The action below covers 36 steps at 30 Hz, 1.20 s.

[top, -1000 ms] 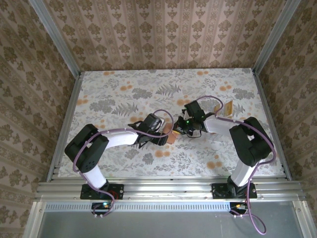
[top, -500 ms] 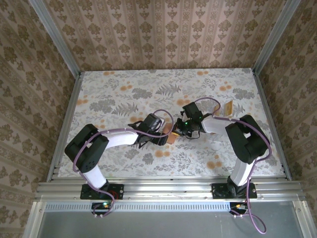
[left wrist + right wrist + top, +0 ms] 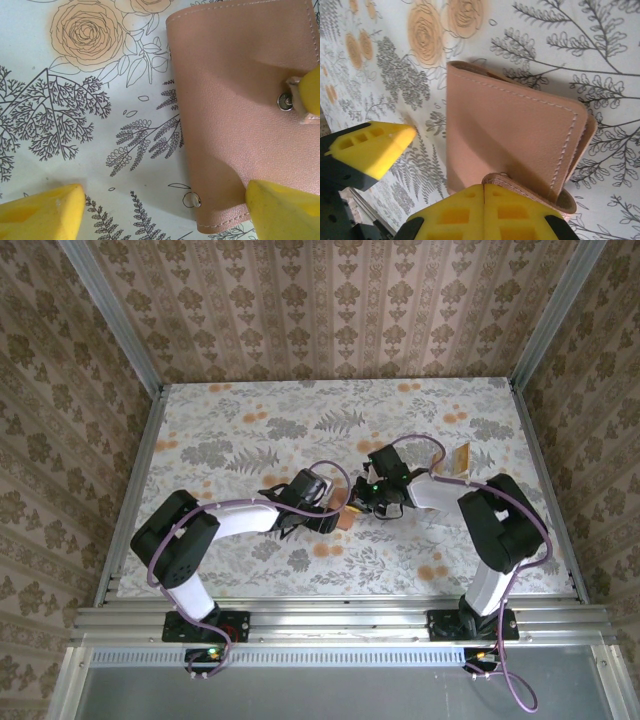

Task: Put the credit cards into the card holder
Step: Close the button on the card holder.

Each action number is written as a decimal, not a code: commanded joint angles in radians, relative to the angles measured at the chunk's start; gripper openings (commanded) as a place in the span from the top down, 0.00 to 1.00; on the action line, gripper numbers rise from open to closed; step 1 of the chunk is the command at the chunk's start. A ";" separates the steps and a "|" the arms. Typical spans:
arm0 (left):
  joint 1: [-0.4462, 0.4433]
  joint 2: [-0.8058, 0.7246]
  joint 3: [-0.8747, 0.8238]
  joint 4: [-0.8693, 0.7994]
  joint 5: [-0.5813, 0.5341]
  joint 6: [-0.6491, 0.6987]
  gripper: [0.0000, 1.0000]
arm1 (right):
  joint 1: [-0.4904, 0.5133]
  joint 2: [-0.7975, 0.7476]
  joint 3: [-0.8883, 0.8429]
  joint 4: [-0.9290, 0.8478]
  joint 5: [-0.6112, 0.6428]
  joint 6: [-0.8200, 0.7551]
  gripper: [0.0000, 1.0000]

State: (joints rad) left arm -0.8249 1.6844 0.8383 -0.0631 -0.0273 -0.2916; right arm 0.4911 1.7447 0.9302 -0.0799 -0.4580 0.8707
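While the left gripper (image 3: 165, 192) is kept released astride the card holder (image 3: 240, 125) at mid-table (image 3: 250, 430) | right gripper (image 3: 484, 189) has been edged closer, clenched at the flap (image 3: 530, 181), pinch unconfirmed | credit cards (image 3: 462, 458) left well apart, none inserted; opening judged pending.

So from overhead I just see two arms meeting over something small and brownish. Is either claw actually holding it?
Observer: Yes. The right gripper is shut, pinching the flap of the card holder.
Visitor: And the other claw?
Observer: The left gripper stands wide open; one finger sits at the holder's corner, the other over bare tablecloth.
Visitor: Is the holder opened up yet?
Observer: No, its body lies folded, one layer on the other.
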 commanded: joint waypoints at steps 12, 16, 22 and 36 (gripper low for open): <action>-0.012 0.023 -0.001 -0.067 -0.009 0.004 0.15 | 0.007 0.035 0.021 0.012 0.016 0.004 1.00; -0.011 0.023 -0.002 -0.069 -0.011 0.005 0.15 | 0.005 0.054 0.006 0.024 0.018 0.003 1.00; -0.012 0.021 -0.004 -0.069 -0.012 0.005 0.15 | -0.006 0.065 -0.012 0.035 0.023 0.004 1.00; -0.011 0.015 -0.005 -0.075 -0.017 0.007 0.15 | -0.029 0.061 -0.146 0.106 0.041 0.017 1.00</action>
State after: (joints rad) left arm -0.8249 1.6844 0.8383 -0.0635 -0.0280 -0.2916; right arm 0.4751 1.7771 0.8505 0.0887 -0.4808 0.8745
